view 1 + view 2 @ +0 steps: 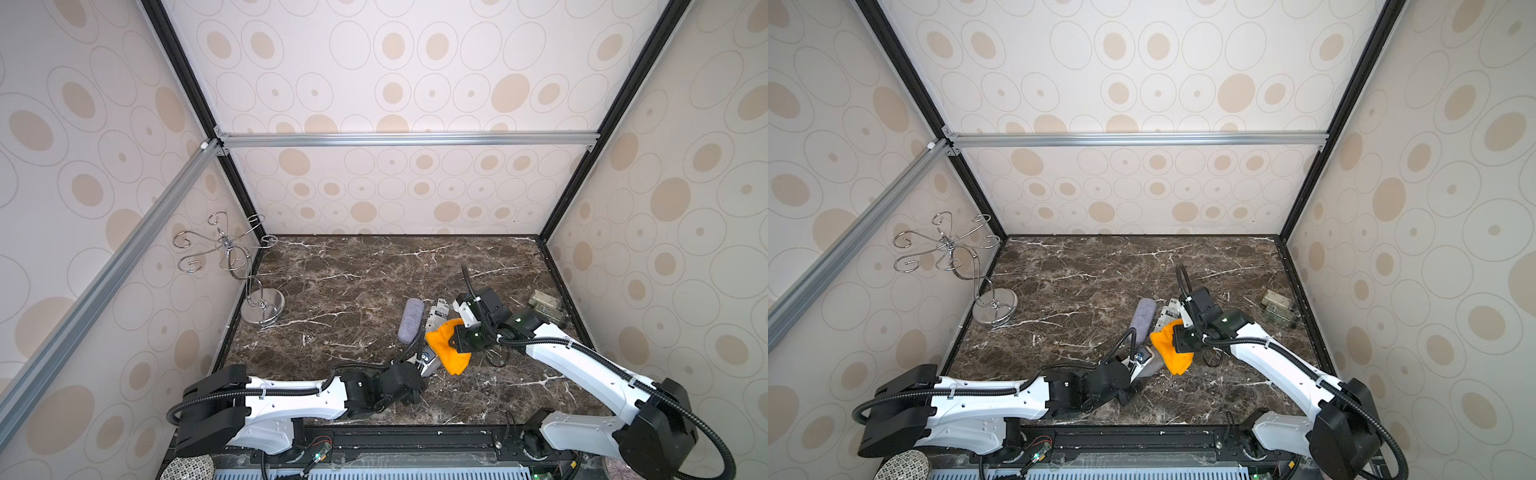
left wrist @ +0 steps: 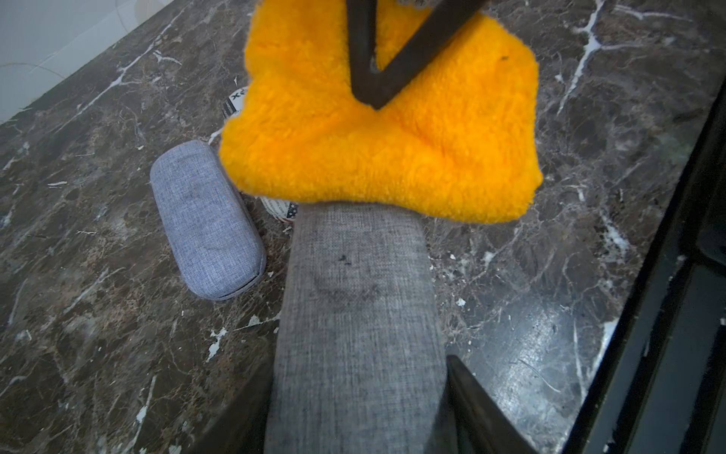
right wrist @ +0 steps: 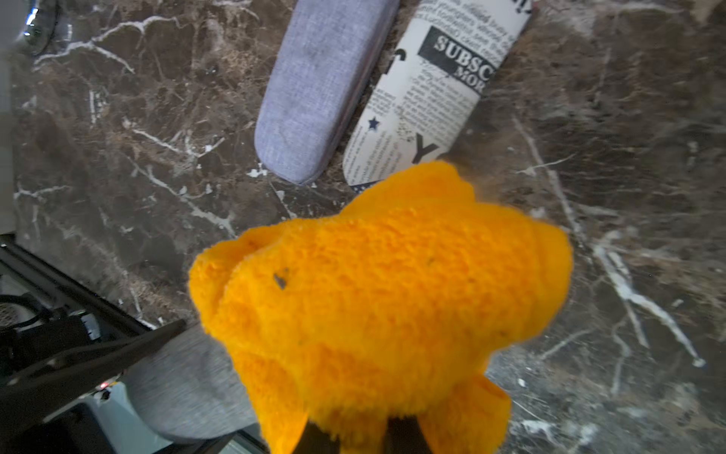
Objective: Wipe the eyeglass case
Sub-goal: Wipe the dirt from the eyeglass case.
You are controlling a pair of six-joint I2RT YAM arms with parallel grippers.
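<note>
Grey eyeglass case (image 2: 353, 314), lower centre of the frame in both top views, grasped at one end by the clenched left claw (image 2: 359, 377). The orange cloth (image 2: 373, 137), pinched in the right claw (image 3: 361, 432), covers its other end. The step is judged to be wiping. The next stroke calls for drawing the cloth over the dark smudge (image 2: 345, 259) while the left claw braces. A lilac case (image 1: 411, 320) and a newsprint case (image 1: 438, 313) lie beside it on the worktop (image 1: 353, 270).

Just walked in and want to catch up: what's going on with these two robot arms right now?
The left gripper is shut on one end of a grey glasses case. The right gripper is shut on an orange cloth, which lies over the case's far end. A bluish case and a newspaper-print case lie side by side on the table nearby.
</note>
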